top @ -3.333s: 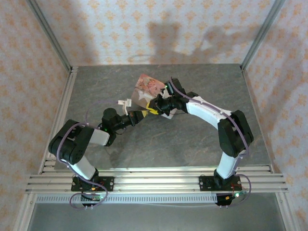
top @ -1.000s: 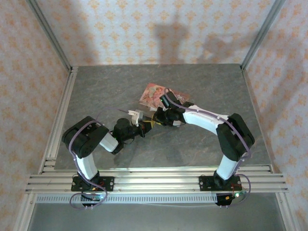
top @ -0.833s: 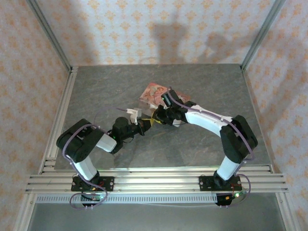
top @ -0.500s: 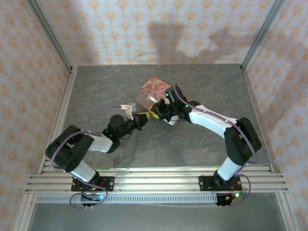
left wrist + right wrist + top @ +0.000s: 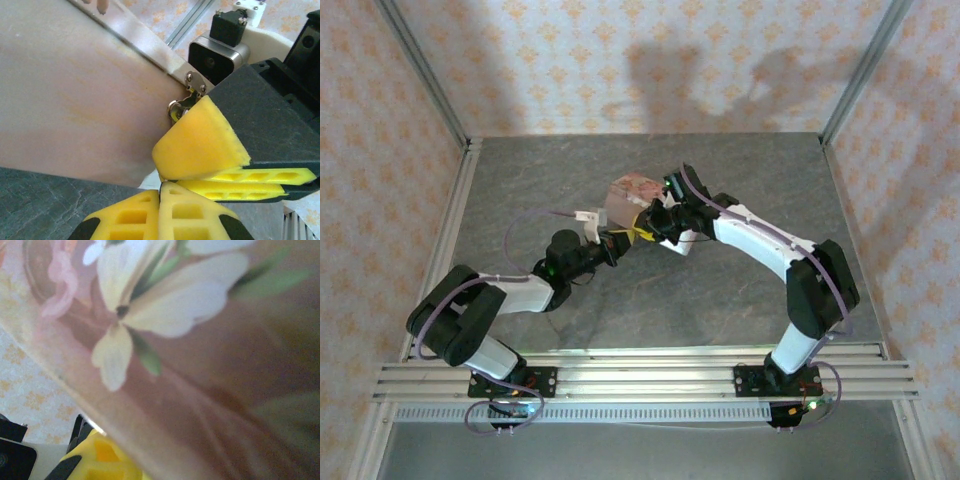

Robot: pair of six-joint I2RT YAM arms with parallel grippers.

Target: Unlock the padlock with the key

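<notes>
Evidently the pink tin (image 5: 625, 192) is being held up. A second ago it was already off the bench (image 5: 720, 300); now it is still held tilted, in about the same place. The left arm has stretched out low to reach it.

From above, the yellow tips of both arms meet just at 5 o'clock of the tin, the left jaws arriving from 8 o'clock and the right jaws from 3 o'clock. The left jaws are clenched tight, tip to tip. The key is too slight to make out, so I cannot tell whether they hold it.

In the left wrist view a yellow pad (image 5: 200, 145) of the right jaws sits against the tin's metal latch (image 5: 194, 89). The right fingers stand nearly together, holding the tin. The padlock presumably hangs there behind the pad. Holding the tin tilted likely turns the lock toward the left arm for insertion.
</notes>
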